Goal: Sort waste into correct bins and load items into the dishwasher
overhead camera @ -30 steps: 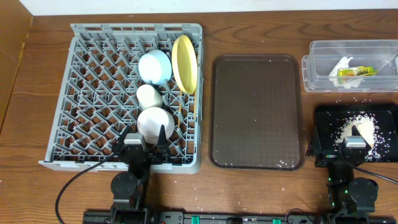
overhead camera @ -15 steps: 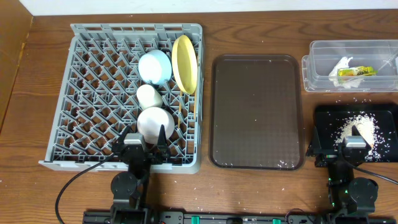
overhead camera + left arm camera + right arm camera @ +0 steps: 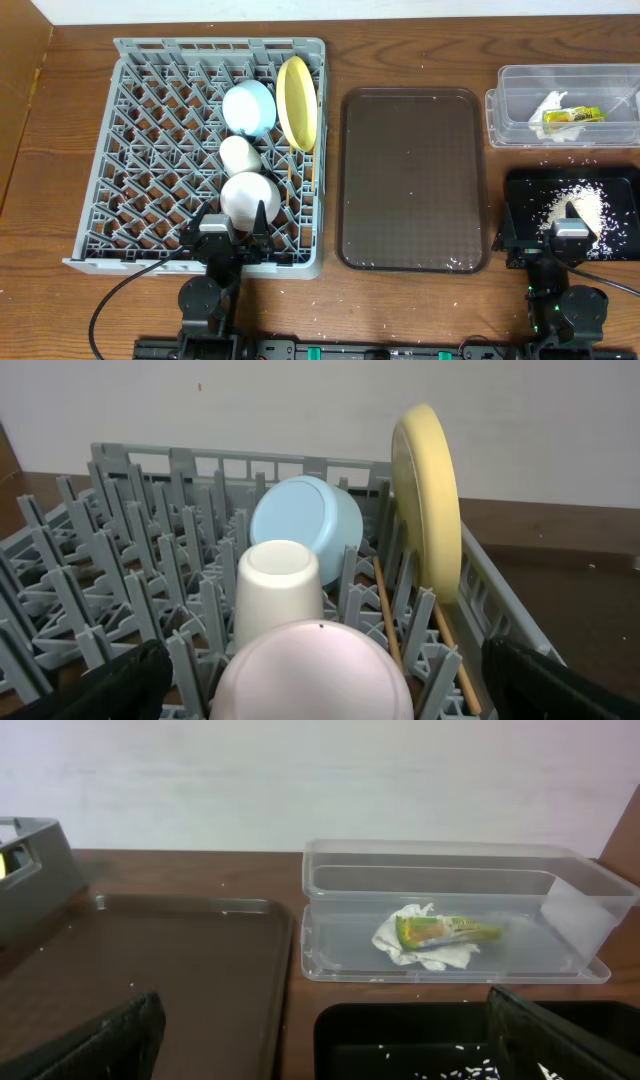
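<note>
I take the brown serving tray point(image 3: 412, 180) as my marker. Left of it sits the grey dish rack point(image 3: 220, 45), and it's loaded. The yellow plate point(image 3: 297, 102) stands on edge in the row nearest the tray. The orange-brown chopsticks point(image 3: 385, 610) lie along the rack floor at the plate's foot. One row further from the tray are the light-blue bowl point(image 3: 249, 106), the white cup point(image 3: 240, 154) and the pink-white bowl point(image 3: 249, 197), all mouth-down in a line running back toward my arms.

My left gripper point(image 3: 320, 670) hangs over the rack's near edge with its fingers point(image 3: 110, 685) spread wide. The pink-white bowl sits in the gap between them, and neither pad presses on it.

Right of the tray, at its far corner, the clear tub point(image 3: 505, 105) holds the crumpled napkin point(image 3: 548, 112) with the yellow-green wrapper point(image 3: 573, 115) lying on top. At the tray's near right corner the black tub point(image 3: 520, 185) holds a pile of rice crumbs point(image 3: 575, 205). A few grains are scattered around the pile inside the tub.

My right gripper point(image 3: 320, 1020) rests at the black tub's near rim, fingers point(image 3: 95, 1040) splayed apart and gripping nothing. The crumbs lie just ahead of them.
</note>
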You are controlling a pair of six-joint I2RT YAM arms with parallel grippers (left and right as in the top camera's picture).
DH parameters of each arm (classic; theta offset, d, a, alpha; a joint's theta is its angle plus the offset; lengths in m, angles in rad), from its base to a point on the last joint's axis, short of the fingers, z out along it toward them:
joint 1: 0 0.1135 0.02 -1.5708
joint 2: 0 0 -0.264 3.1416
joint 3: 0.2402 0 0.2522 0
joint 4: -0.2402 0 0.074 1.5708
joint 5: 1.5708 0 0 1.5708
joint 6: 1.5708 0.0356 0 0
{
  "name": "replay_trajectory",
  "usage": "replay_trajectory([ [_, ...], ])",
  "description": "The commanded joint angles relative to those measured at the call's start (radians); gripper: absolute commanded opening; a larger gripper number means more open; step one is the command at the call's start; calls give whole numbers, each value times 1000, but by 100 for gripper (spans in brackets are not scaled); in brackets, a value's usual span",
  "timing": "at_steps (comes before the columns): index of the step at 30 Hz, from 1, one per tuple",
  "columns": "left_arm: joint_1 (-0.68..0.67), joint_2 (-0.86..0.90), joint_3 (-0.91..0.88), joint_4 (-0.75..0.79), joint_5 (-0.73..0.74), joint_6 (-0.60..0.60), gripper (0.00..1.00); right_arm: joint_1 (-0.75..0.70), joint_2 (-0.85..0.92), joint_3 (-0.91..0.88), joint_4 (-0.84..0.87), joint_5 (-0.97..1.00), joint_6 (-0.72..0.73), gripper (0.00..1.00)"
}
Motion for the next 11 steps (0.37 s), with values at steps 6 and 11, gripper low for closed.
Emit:
replay_trajectory([
  [6, -4, -5, -13, -46, -35, 6, 100, -8, -6, -3, -2, 2, -14, 99],
  [11, -4, -5, -13, -46, -35, 6, 100, -8, -6, -3, -2, 2, -14, 99],
])
